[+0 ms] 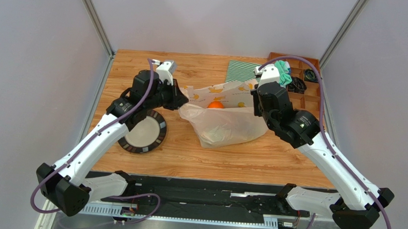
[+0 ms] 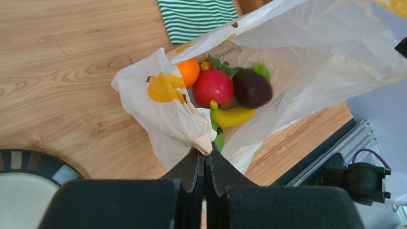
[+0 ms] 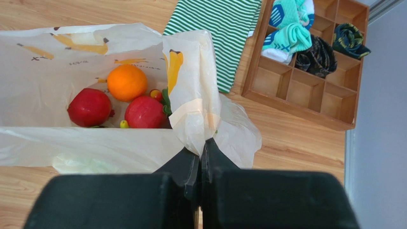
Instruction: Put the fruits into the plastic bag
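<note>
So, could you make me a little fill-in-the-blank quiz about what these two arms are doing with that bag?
1. The left gripper and the right gripper each pinch the rim of the plastic bag, holding its mouth ____.
2. The banana inside the bag is ____.
3. The striped cloth beyond the bag is white and ____.
4. The plate sits on the ____ arm's side of the bag.
Missing words: open; yellow; green; left.
</note>
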Controlling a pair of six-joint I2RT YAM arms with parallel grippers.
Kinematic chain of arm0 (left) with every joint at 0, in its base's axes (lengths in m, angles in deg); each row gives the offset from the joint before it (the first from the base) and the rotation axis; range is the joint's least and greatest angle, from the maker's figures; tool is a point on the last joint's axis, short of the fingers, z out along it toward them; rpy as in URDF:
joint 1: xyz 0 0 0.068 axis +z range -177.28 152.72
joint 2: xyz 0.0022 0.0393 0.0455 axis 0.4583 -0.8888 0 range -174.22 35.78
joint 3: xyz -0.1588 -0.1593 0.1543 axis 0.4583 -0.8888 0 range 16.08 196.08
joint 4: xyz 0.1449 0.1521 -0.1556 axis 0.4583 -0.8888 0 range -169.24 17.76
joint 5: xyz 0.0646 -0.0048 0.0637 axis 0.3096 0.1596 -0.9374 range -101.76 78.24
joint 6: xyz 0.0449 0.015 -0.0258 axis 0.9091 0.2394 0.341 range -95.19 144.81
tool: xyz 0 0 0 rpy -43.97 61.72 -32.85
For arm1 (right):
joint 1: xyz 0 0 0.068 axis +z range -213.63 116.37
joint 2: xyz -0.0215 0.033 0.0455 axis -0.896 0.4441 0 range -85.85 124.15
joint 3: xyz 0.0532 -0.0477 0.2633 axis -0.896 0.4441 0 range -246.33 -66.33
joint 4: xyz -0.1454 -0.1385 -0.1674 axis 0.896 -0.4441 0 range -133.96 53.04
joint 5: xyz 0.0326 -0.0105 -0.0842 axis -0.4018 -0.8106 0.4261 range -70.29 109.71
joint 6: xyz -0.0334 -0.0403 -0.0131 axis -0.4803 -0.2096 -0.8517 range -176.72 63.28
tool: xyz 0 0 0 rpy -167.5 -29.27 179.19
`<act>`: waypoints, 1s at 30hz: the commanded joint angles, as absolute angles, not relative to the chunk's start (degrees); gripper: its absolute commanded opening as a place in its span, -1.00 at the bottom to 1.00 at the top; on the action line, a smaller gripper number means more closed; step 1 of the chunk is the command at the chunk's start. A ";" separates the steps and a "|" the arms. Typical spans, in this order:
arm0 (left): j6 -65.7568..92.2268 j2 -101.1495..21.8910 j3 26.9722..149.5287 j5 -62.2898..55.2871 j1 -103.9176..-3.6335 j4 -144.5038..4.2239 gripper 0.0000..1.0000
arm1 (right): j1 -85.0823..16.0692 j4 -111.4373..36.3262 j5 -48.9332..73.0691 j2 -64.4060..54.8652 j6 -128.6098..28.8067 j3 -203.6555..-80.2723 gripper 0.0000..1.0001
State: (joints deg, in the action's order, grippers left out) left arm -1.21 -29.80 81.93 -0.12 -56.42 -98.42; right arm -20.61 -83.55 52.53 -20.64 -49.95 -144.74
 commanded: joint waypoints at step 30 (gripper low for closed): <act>5.03 -8.20 77.78 -1.47 -37.21 -98.25 0.95 | -51.33 -79.50 27.78 -34.60 -42.65 -145.45 0.83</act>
